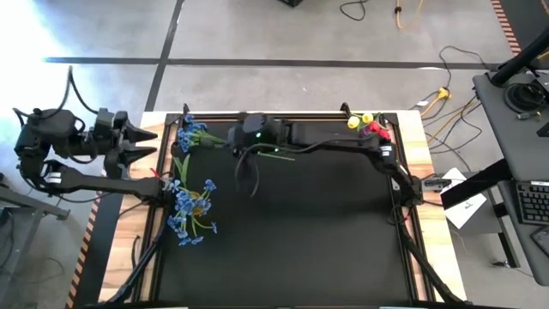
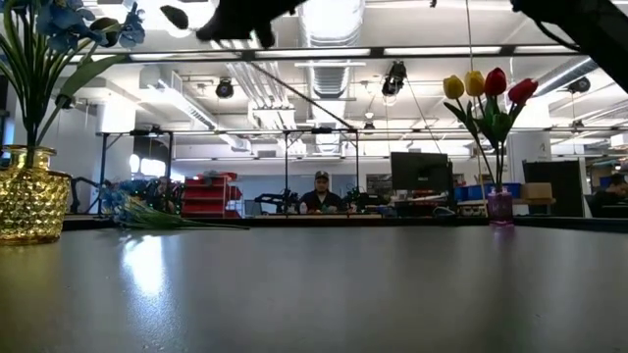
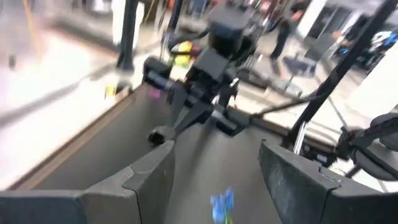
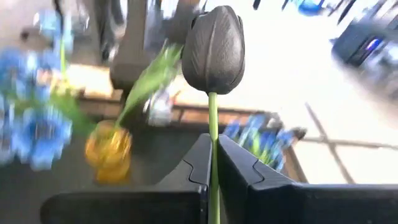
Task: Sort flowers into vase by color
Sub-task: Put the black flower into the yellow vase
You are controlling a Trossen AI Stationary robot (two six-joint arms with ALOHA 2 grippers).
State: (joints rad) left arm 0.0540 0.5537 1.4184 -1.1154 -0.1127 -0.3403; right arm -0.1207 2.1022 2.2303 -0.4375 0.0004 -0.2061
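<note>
My right gripper (image 1: 243, 148) hovers above the far left part of the mat, shut on a flower with a dark tulip-like bud (image 4: 213, 50) and a thin green stem. A golden vase (image 1: 194, 206) with blue blossoms (image 4: 37, 124) stands on its base near the mat's left edge. More blue flowers (image 1: 193, 134) lie flat at the far left corner. A small vase with yellow and red tulips (image 1: 369, 124) stands at the far right corner. My left gripper (image 1: 154, 143) waits open beyond the table's left edge. My right gripper pinches the green stem (image 4: 213, 127) between its two fingers, a short way below the dark bud. The stem runs along the fingers and the bud sticks out past their tips. The flower is lifted clear of the mat.
Black mat (image 1: 292, 240) with a raised frame covers the table. The tulips stand in a purple vase (image 2: 498, 206) in the low view, the golden vase (image 2: 29, 201) at its left. A person (image 2: 321, 196) sits in the room behind. Cables and a desk lie to the right.
</note>
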